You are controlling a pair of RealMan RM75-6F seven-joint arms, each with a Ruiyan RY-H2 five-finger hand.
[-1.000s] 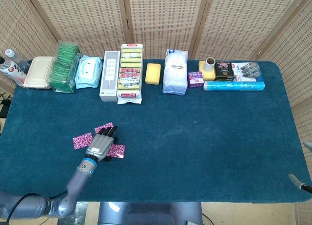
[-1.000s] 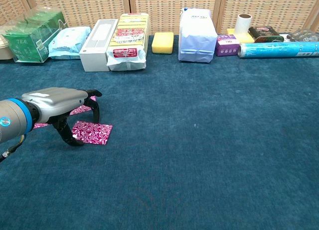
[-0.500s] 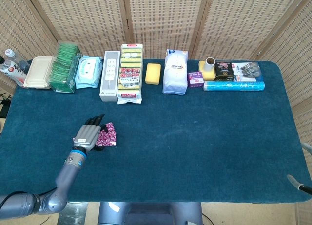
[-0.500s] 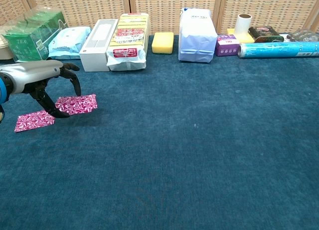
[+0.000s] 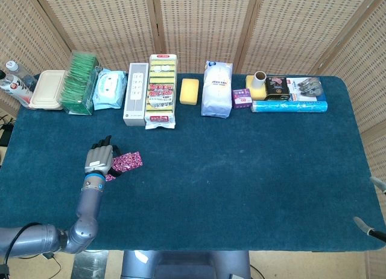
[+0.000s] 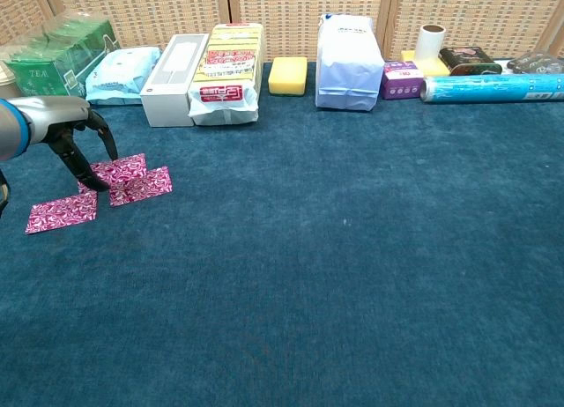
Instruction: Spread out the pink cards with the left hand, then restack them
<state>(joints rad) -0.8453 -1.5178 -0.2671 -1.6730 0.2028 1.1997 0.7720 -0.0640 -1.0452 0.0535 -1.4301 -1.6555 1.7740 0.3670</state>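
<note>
Left hand point(image 6: 75, 134) sits low over the pink cards point(image 6: 123, 180), with its fingers point(image 6: 92, 173) curled down so the tips touch the top of them. It is pressing on the cards, not picking one up. From the head view the hand point(image 5: 100, 159) covers most of the pile and parts of more than one card poke out past it. From the chest view three cards show on the blue bench point(image 6: 352, 275). Two lie half on top of each other right under the fingertips. One more, the loose card point(image 6: 61, 212), lies apart, just in front of the hand and closer to the robot.

I think the cards are being pulled back into one pile now. To do this well, the fingers should push down only a little. The cloth looks soft and grippy, so a hard push could bend a thin card or make it stick. A slow slide should bring the two top cards square, one edge on the other. Then the hand needs to reach back for the loose card and drag it under or onto the pile. Flat cards are hard to lift, so sliding seems safer than pinching.

Right hand shows only its fingertips, at the right edge of the head view. Far past the hand, boxes and packs point(image 5: 161, 92) stand in a row along the back edge, well away from the cards.
</note>
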